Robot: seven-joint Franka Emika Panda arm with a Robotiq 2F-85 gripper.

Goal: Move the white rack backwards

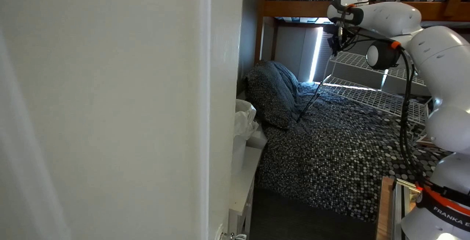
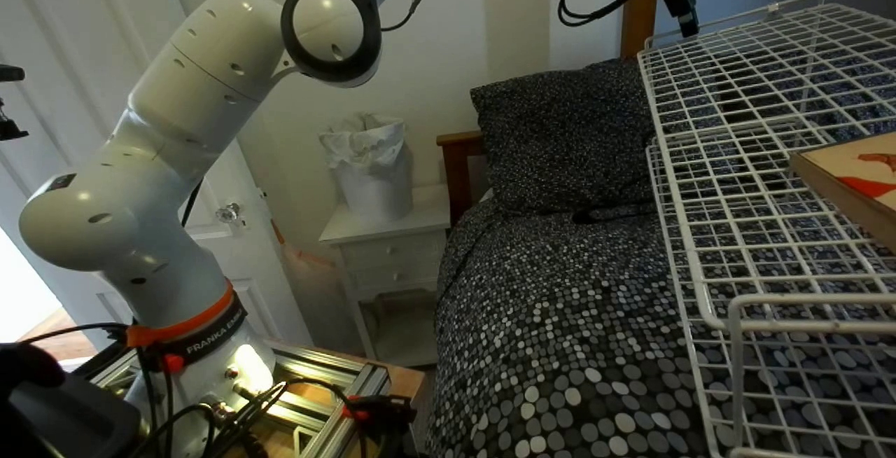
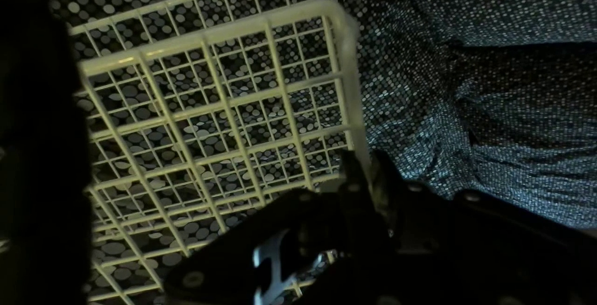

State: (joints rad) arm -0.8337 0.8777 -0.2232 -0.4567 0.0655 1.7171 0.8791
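My pincer (image 3: 364, 155) stood narrow, its two fingers (image 3: 352, 169) about a rail's thickness apart, with the short end rail (image 3: 355, 86) of the two-tier white wire rack (image 2: 752, 185) running in between. I took that for a hold on the rack, though in the wrist view my own dark parts hid much of the contact and I could not say how hard I was pressing. The hold was partway along the rail, clear of the rounded corner. Both exterior views put me at that same end of the upper shelf (image 1: 352, 59).

The rack stood over the dotted bedspread (image 2: 560, 318), its lower shelf (image 1: 371, 97) close above the cloth; where its feet met the bedding I could not make out. The speckled pillow (image 2: 560, 136) was near the end I had hold of, and a flat book or box (image 2: 850, 181) lay on the upper shelf.

By my reckoning the reach was done and the grasp as good as done. What counted, the shift backwards, I judged to be the step in hand, and I saw nothing to prove it complete. No mark showed where backwards should end, so I could not tell how much travel was left. After that would come only letting go and backing off. Held by one end, the rack seemed likely to swivel, so a slow pull looked wise.
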